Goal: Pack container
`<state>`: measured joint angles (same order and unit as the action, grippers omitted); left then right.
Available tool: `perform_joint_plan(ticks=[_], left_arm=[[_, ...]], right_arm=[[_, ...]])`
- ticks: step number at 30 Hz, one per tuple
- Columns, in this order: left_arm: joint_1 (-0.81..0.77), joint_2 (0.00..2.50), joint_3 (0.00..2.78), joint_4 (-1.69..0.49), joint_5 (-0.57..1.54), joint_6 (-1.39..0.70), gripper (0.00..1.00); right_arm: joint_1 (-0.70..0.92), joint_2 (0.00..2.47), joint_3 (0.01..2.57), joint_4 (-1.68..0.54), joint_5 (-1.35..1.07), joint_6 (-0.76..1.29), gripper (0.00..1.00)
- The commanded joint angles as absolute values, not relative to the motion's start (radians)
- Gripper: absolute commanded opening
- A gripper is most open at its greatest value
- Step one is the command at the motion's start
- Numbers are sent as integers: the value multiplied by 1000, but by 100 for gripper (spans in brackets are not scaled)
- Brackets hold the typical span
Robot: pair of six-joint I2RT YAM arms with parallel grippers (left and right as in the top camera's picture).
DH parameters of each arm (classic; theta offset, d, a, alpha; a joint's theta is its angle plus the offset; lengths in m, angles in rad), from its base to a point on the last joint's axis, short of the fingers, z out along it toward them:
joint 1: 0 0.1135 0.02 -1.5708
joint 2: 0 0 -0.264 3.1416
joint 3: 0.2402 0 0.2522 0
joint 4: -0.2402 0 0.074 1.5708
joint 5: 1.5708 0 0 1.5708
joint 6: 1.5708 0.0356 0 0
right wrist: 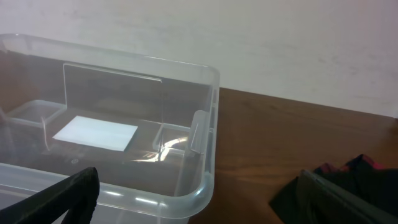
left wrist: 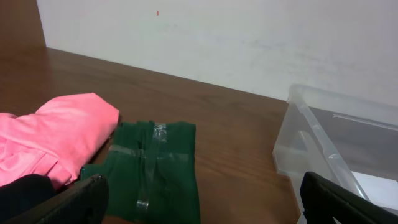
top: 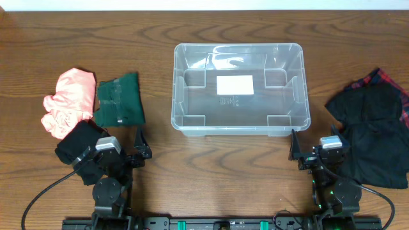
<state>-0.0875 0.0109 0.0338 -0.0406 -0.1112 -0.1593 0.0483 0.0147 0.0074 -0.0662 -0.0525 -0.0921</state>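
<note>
The clear plastic container [top: 240, 131] stands at the table's middle, with a white label [top: 234, 85] on its base and nothing else inside. It also shows in the left wrist view [left wrist: 311, 134] and the right wrist view [right wrist: 205, 180]. My left gripper [top: 138, 148] is open and holds nothing, just in front of a folded green cloth [top: 120, 97], which the left wrist view [left wrist: 155, 168] shows with clear tape on it. My right gripper [top: 300, 152] is open and holds nothing, by the container's front right corner.
A pink cloth [top: 67, 99] and a black cloth [top: 75, 142] lie at the left. A pile of black cloth [top: 374, 137] with a red plaid piece [top: 390, 80] lies at the right. A white wall [left wrist: 249, 37] stands behind the table.
</note>
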Motion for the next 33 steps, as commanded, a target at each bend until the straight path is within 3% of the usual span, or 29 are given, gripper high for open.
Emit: perform_joint_plan(ticks=[1,13,22,28,33], left_arm=[[-83,5,4,-59,-120,-150,98],[-83,5,4,-59,-117,-150,98],[-83,35,35,-90,-88,-245,98],[-83,193,287,-291,-86,-245,98],[-83,416,553,-469,-86,-244,98]], right_arm=[[56,12,6,-70,-53,-106,99],[56,12,6,-47,-65,-73,99],[56,15,68,-60,35,134,99],[56,129,283,-282,164,133,99],[48,359,493,-404,215,128,99]])
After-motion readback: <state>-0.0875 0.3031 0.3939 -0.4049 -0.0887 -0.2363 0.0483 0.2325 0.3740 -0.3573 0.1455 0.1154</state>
